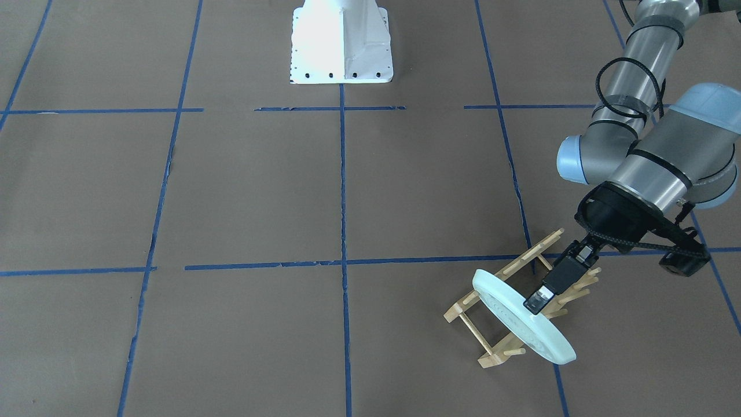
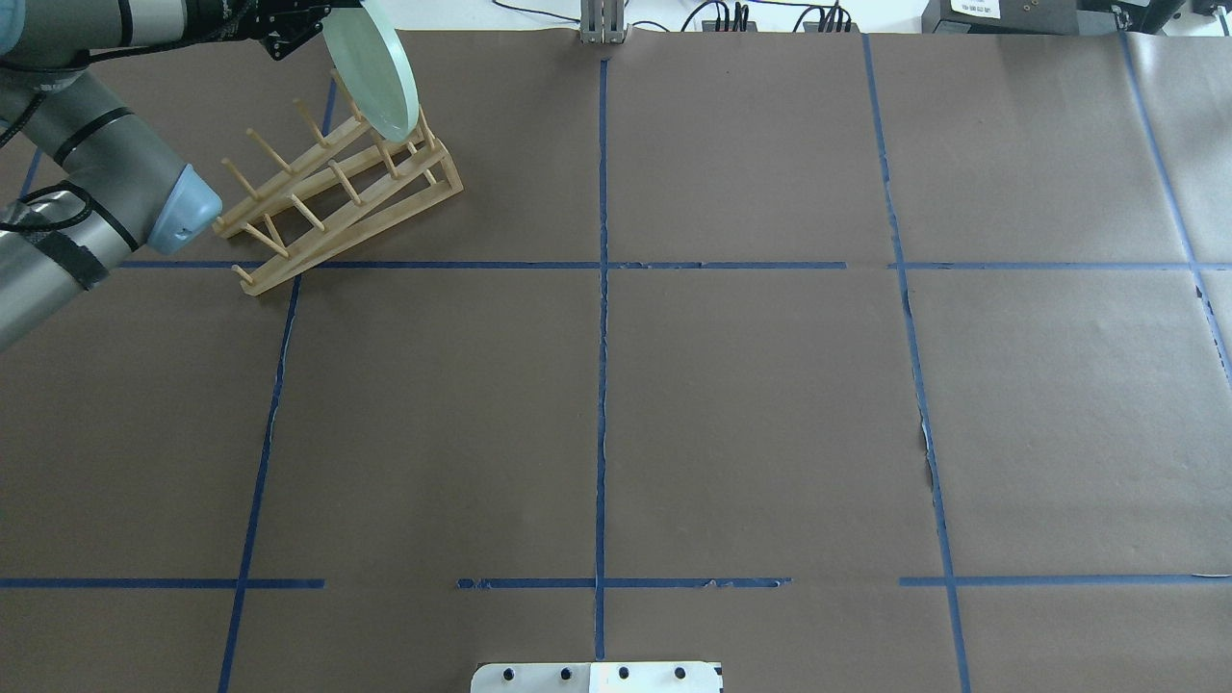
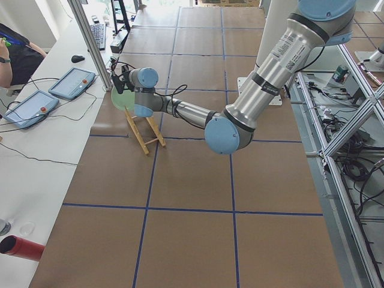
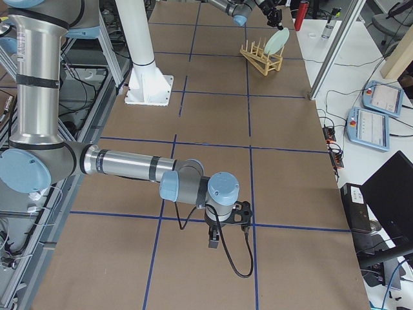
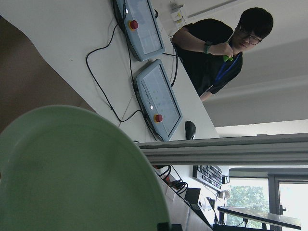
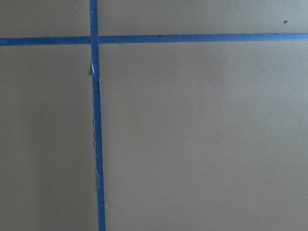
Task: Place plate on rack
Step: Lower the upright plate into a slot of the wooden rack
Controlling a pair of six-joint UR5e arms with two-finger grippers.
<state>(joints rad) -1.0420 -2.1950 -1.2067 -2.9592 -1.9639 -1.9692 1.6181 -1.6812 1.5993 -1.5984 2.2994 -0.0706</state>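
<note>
The pale mint-green plate (image 1: 515, 318) stands on edge, tilted, across the light wooden rack (image 1: 489, 353) near the table's edge on the operators' side. My left gripper (image 1: 538, 302) is shut on the plate's upper rim. The plate's lower edge is down among the pegs; I cannot tell whether it rests on the rails. From overhead the plate (image 2: 371, 67) leans over the far end of the rack (image 2: 337, 192). The plate (image 5: 72, 173) fills the lower left of the left wrist view. My right gripper (image 4: 216, 240) shows only in the exterior right view, low over the table; I cannot tell whether it is open or shut.
The white robot base (image 1: 341, 43) stands midway along the table's edge opposite the operators. Beyond the rack runs a white side table with teach pendants (image 3: 30, 108) and cables, and a person (image 5: 216, 53) sits there. The table's edge is close behind the rack.
</note>
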